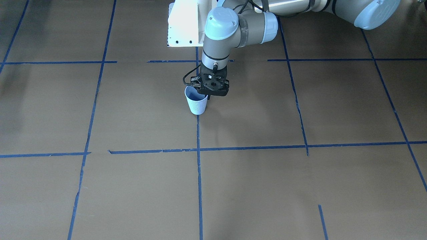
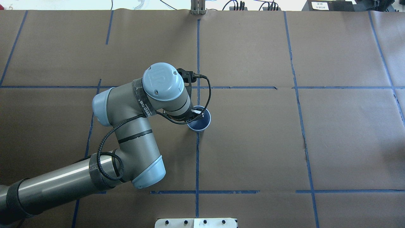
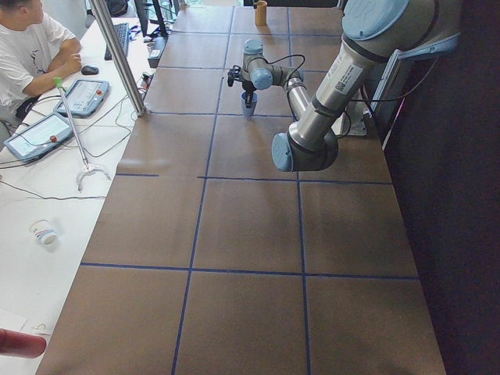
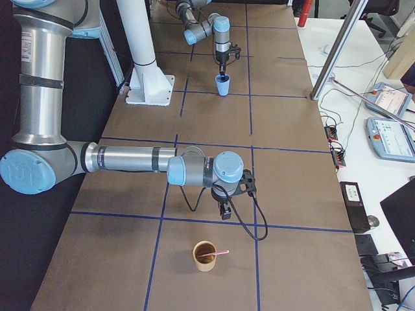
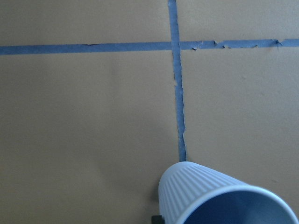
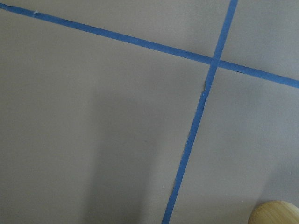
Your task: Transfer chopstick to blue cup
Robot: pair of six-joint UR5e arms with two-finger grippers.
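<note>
The pale blue ribbed cup point(image 1: 197, 104) stands upright on a blue tape line near the table's middle. It also shows in the overhead view point(image 2: 200, 124) and the left wrist view point(image 5: 205, 193). My left gripper point(image 1: 208, 96) comes down at the cup's rim on the robot's left side and looks shut on the cup's wall. A pink chopstick point(image 4: 218, 253) leans in a brown cup point(image 4: 205, 256) at the robot's right end of the table. My right gripper point(image 4: 224, 212) hangs just beyond that brown cup; I cannot tell whether it is open or shut.
The table is brown paper with a blue tape grid point(image 1: 198, 150). The robot's white base point(image 1: 182, 25) stands behind the blue cup. An operator point(image 3: 31, 47) sits at a side desk with pendants and cables. The brown cup's lower side shows in the right wrist view.
</note>
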